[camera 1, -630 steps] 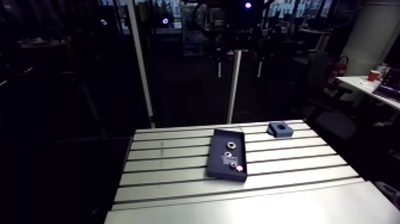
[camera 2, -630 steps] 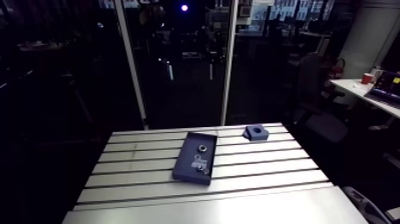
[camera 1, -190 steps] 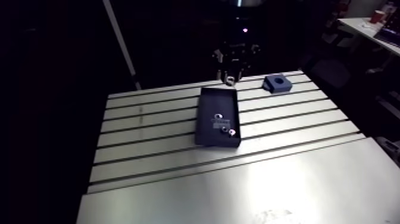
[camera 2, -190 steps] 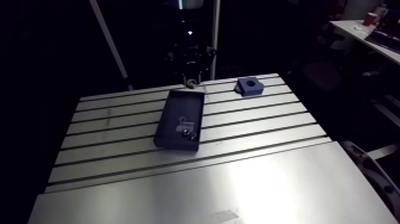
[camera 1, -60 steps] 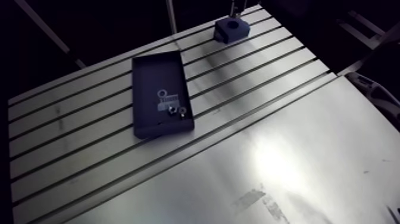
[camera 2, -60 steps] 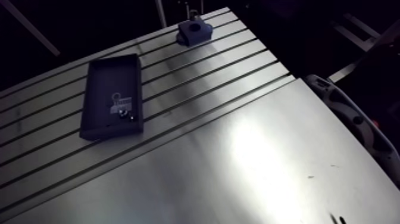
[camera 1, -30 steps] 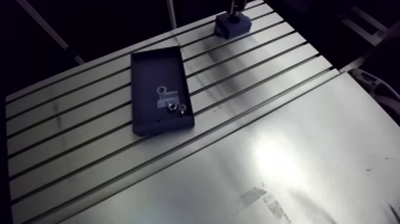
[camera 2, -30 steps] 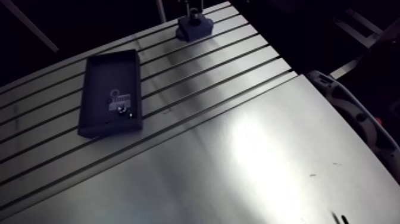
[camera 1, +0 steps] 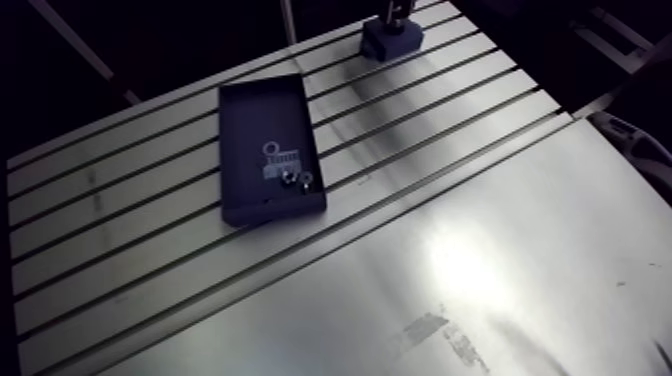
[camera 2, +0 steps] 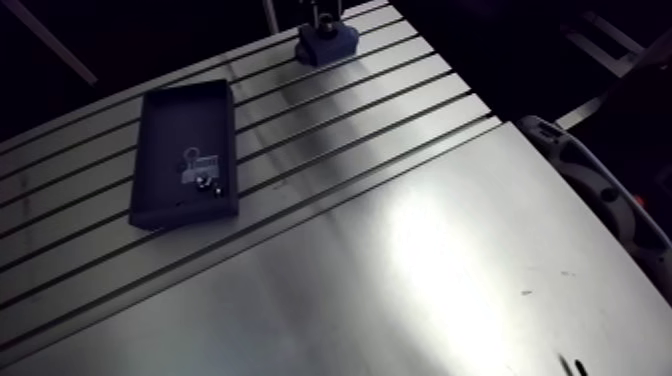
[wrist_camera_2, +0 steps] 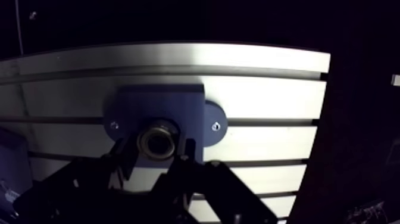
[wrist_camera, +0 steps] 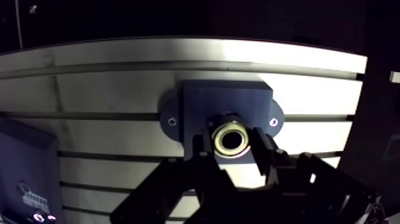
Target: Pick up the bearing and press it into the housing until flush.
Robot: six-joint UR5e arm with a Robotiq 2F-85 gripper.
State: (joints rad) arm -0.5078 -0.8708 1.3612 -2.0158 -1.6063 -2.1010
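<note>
In the wrist view my gripper (wrist_camera: 231,140) is shut on the bearing (wrist_camera: 230,136), a shiny metal ring pressed between the two dark fingers. It hangs right over the dark blue housing (wrist_camera: 226,101), a square block with two screwed side ears, and covers the bore. Whether the bearing touches the housing I cannot tell. In the arm view the housing (camera 1: 390,37) sits at the table's far edge with the gripper (camera 1: 392,14) coming down onto it.
A dark blue tray (camera 1: 268,150) lies on the slotted table (camera 1: 420,130), left of the housing, with a few small metal parts (camera 1: 290,178) near its front end. A smooth plate (camera 1: 450,290) covers the near side of the table.
The gripper with the bearing has come down closer onto the housing. The arm view has shifted slightly with the arm; tray and housing stay in place.
</note>
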